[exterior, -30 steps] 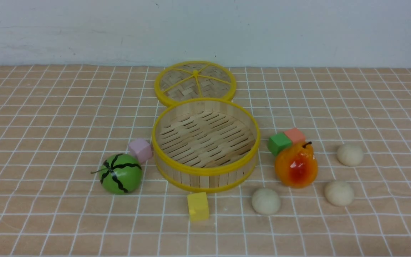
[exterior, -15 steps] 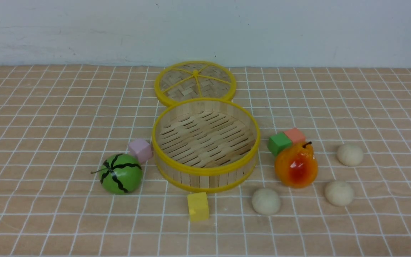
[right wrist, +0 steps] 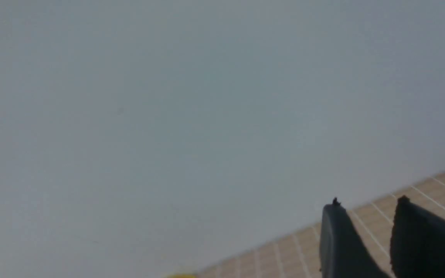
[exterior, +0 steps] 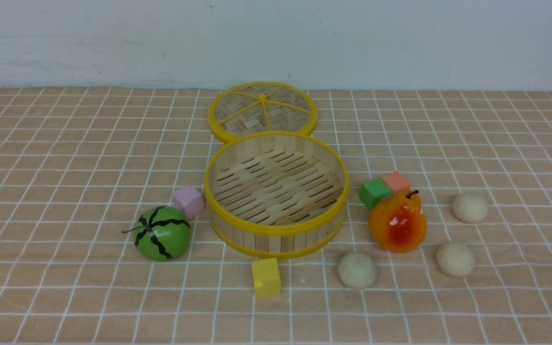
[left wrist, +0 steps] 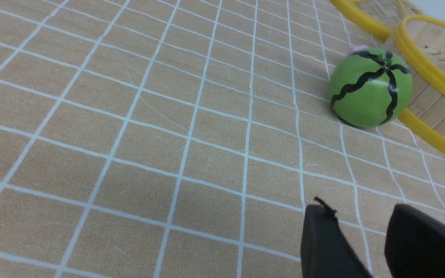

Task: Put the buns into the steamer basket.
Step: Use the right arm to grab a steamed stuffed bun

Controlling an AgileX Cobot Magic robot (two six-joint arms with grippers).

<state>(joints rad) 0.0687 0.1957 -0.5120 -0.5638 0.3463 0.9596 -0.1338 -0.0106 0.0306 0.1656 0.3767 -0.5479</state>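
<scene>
A round bamboo basket (exterior: 276, 242) with yellow rims sits at the middle of the desk (exterior: 65, 158), which is covered in a tan cloth with white grid lines. Its slatted floor is bare. The flat woven lid (exterior: 262, 111) lies just behind it, with the basket's far rim overlapping the lid's near edge in the front view. All three buns are on the desk to the right of the basket. The first bun (exterior: 357, 270) is off its near right side, the second bun (exterior: 455, 259) is farther right, and the third bun (exterior: 470, 207) is behind the second. An orange-red pear (exterior: 397, 221) stands between the basket and the two right-hand buns, with a green block (exterior: 375, 192) and a salmon block (exterior: 396, 181) side by side just behind it. A yellow block (exterior: 266, 276) sits just in front of the basket. On the basket's left, a pink block (exterior: 188, 201) stands right against the wall, and a green watermelon (exterior: 162, 233) sits in front of that block. The left wrist view shows the watermelon (left wrist: 371, 88) beside the basket (left wrist: 442, 114), with the lid (left wrist: 361, 19) beyond. The left gripper (left wrist: 361, 210) is above bare cloth, its two dark fingers a little apart and grasping nothing. The right gripper (right wrist: 368, 204) faces the pale wall (right wrist: 168, 116) above a strip of desk, also slightly parted and empty.
</scene>
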